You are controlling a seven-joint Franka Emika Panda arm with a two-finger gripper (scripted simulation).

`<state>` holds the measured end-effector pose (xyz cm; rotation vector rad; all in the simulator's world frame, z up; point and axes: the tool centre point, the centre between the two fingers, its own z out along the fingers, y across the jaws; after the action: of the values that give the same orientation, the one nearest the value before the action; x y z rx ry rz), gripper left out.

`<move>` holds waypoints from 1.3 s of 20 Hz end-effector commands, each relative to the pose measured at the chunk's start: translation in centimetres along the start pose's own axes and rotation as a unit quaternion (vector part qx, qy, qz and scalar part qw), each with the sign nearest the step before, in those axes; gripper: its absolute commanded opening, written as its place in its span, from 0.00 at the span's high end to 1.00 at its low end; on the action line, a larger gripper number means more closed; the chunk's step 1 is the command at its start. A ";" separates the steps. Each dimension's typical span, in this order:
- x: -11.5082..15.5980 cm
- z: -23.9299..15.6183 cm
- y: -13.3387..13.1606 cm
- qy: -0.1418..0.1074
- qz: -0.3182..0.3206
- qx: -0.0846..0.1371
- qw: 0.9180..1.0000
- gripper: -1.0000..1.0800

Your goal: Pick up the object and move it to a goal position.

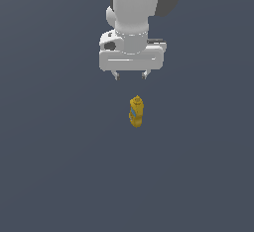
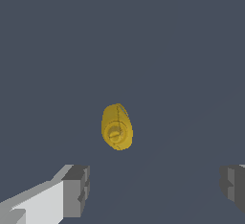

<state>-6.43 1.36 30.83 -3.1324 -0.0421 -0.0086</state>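
Hanging above the bench (image 1: 49, 176) with jaws spread wide and empty, the pincer (image 1: 131, 76) sits over the yellow bottle (image 1: 136, 111), which stands apart below it, nozzle up, narrower than the gap, so a straight descent looks feasible.

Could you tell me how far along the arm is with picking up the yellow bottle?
Nothing is finished yet. The yellow bottle is ungrasped, apart from the gripper. In hand is the approach: the gripper is open, its fingers spread wider than the bottle, which the wrist view shows ahead between them. Left to do: reach the bottle, close on it, lift it and carry it to the goal, which no picture shows.
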 end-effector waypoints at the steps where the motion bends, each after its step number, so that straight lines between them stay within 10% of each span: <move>1: 0.0 0.0 0.0 0.000 0.000 0.000 1.000 0.04; 11: 0.8 -0.3 3.3 0.013 0.033 0.004 0.999 0.04; 26: 0.3 4.9 -0.4 0.003 -0.055 -0.002 0.998 0.04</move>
<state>-5.96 1.06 26.97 -3.1311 -0.1579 -0.0265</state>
